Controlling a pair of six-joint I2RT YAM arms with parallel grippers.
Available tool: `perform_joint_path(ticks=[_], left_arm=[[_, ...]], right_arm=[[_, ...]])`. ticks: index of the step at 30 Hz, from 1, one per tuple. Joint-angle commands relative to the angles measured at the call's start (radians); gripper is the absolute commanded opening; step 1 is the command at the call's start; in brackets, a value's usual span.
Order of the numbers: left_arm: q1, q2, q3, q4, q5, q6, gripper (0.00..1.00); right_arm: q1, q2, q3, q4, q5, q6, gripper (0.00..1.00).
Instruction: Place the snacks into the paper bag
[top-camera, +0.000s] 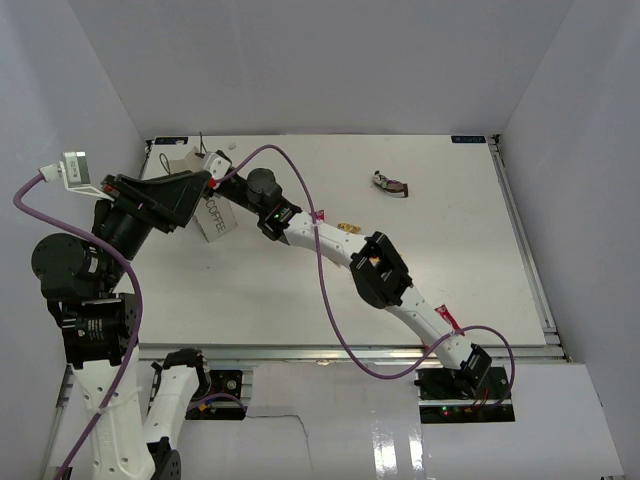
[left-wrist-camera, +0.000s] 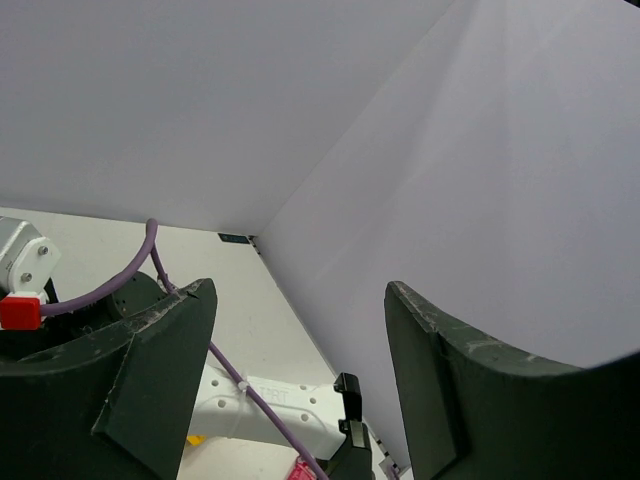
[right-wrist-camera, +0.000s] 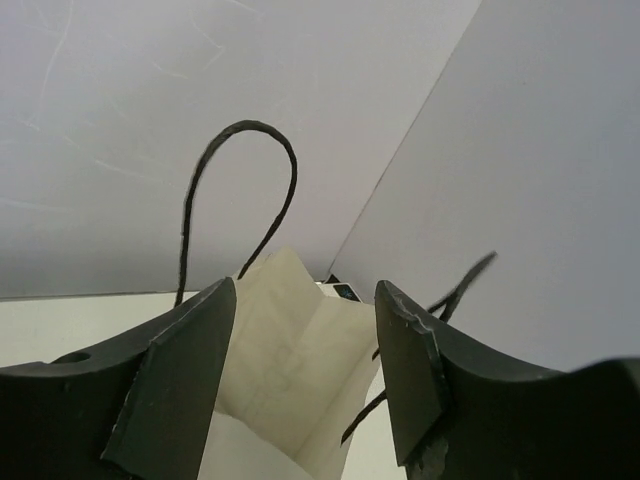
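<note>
Right claw (right-wrist-camera: 305, 292) gapes open, empty; bag (right-wrist-camera: 272, 345) mouth lies straight ahead of it; left claw (left-wrist-camera: 300, 295) open too.

White table (top-camera: 230, 300) filled mid-frame, with plain white walls (top-camera: 330, 60) boxing it in. Small blue label (top-camera: 467, 139) sat at the table's upper-right corner. Metal rail (top-camera: 531, 270) ran down its right edge.
</note>
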Motion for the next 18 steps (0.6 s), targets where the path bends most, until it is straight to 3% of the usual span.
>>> perform_joint_path(ticks=[1, 6, 10, 12, 14, 15, 16, 18], left_arm=[[-0.001, 0.006, 0.014, 0.016, 0.015, -0.010, 0.79], [0.000, 0.029, -0.039, 0.028, 0.061, -0.022, 0.78], [0.000, 0.046, -0.117, 0.032, 0.105, -0.042, 0.77], [-0.001, 0.069, -0.157, 0.034, 0.113, -0.056, 0.75], [-0.004, 0.093, -0.182, 0.034, 0.125, -0.083, 0.72], [-0.009, 0.124, -0.208, 0.035, 0.119, -0.090, 0.72], [-0.042, 0.139, -0.217, 0.034, 0.107, -0.091, 0.72], [-0.136, 0.175, -0.234, 0.036, -0.003, -0.082, 0.72]], right_arm=[[-0.014, -0.040, 0.016, 0.063, -0.005, 0.006, 0.64], [-0.077, -0.178, -0.025, -0.090, -0.182, 0.122, 0.81], [-0.178, -0.400, -0.192, -0.265, -0.576, 0.208, 0.95], [-0.258, -0.477, -0.334, -0.348, -0.722, 0.221, 0.98], [-0.313, -0.575, -0.419, -0.548, -0.872, 0.168, 0.98], [-0.368, -0.601, -0.480, -0.642, -0.897, 0.122, 0.98], [-0.396, -0.647, -0.508, -0.854, -0.904, 0.070, 0.98], [-0.497, -0.698, -0.639, -0.987, -0.885, -0.044, 0.98]])
